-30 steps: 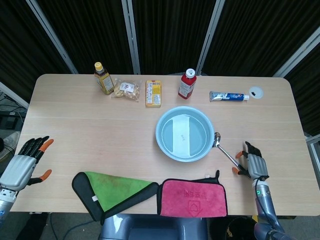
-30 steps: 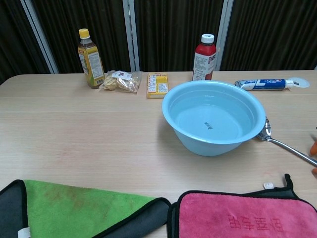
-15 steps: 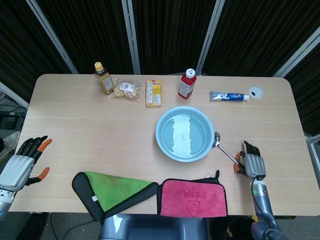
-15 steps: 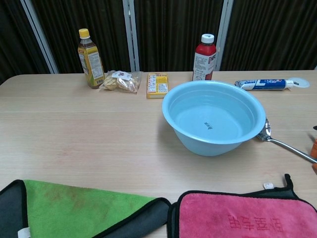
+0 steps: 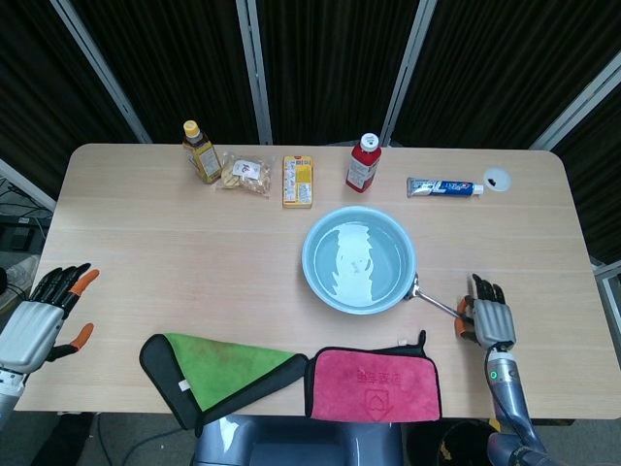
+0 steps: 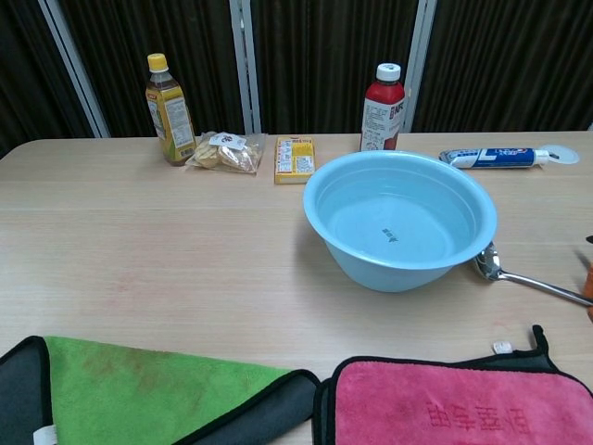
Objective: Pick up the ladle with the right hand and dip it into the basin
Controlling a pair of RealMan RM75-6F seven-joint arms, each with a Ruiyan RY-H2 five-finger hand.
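Note:
The steel ladle [image 5: 436, 300] lies flat on the table. Its bowl [image 6: 487, 263] rests against the front right of the light blue basin [image 5: 315, 238], which holds water. The handle runs right to my right hand [image 5: 490, 320] near the table's right front. That hand pinches the handle's end between thumb and a finger, its other fingers pointing away from me. In the chest view only orange fingertips [image 6: 589, 278] show at the right edge. My left hand [image 5: 37, 320] hangs off the table's left front, fingers spread, holding nothing.
A pink cloth [image 5: 374, 381] lies just in front of the ladle, with a green cloth [image 5: 228, 369] to its left. Along the far edge stand a yellow bottle [image 5: 201, 151], a snack bag [image 5: 245, 174], a yellow box [image 5: 298, 181], a red bottle [image 5: 364, 162] and a toothpaste tube [image 5: 444, 187].
The ladle swung toward the front, its bowl sliding along the basin's right side. My right hand's thumb and finger came together on the handle's end. The water is rippling.

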